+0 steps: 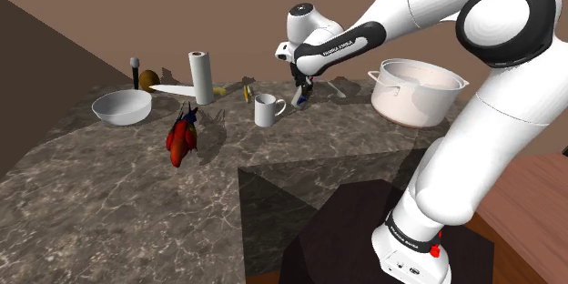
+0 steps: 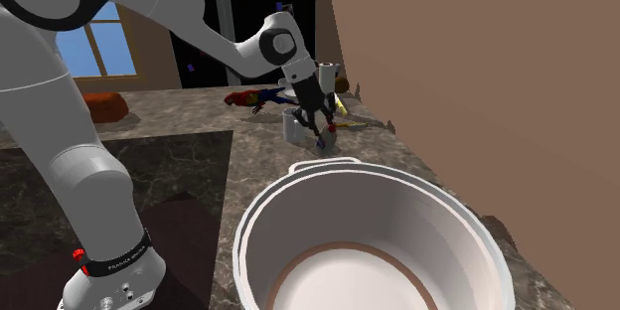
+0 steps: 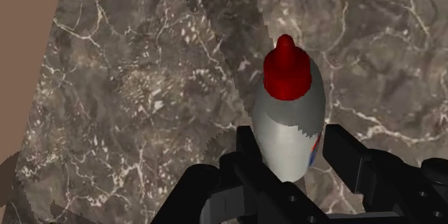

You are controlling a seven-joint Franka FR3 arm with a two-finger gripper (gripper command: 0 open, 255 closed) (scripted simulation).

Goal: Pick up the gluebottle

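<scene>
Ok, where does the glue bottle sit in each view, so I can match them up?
Shoulder view: glue bottle upper middle, at the gripper, right of the white mug.
Second exterior view: it is upper middle, right of that mug, beyond the pot.
Wrist view: it is clasped between the fingers, red cap pointing away.
Shared landmark: the white mug, both exterior views.

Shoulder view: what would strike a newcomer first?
The big white arm sweeping across the marble counter. Its black jaws clasp a grey glue bottle with a red cap, near a large white pot; a red parrot toy lies nearer the shoulder view's left.
</scene>
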